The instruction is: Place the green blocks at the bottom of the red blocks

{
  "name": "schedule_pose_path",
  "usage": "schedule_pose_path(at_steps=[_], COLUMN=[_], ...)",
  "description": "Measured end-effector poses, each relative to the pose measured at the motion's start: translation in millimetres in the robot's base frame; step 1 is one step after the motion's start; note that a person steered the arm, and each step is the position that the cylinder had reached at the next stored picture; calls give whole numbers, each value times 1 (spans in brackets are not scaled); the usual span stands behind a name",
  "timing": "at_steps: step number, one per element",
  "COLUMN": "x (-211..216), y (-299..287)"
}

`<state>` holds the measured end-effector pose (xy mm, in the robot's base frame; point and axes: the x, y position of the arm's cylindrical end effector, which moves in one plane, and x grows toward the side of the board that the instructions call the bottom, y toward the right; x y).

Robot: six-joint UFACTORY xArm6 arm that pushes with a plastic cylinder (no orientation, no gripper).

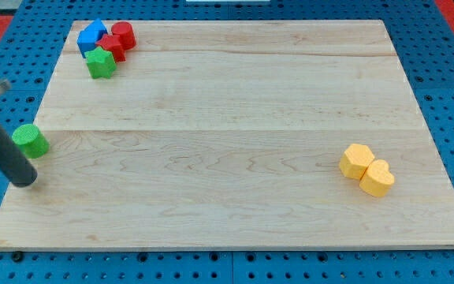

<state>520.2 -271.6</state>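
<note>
A green star block sits near the view's top left, touching a red star block just above it. A red round block lies right of that red star. A green round block sits apart at the board's left edge, well below the cluster. My tip rests on the board just below this green round block, a little to its left, with the dark rod slanting up to the view's left edge.
A blue block touches the red star on its left. Two yellow blocks, one hexagonal and one heart-shaped, sit together at the right. The wooden board lies on a blue perforated table.
</note>
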Motion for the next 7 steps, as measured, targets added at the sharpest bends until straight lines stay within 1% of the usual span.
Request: schedule_pose_path(at_steps=[1,2,3,4,5,6,7], x=[-28,-33,-18,-2,-9,-42,-60], y=[-12,-13,-14,-33,-33,-31,-28])
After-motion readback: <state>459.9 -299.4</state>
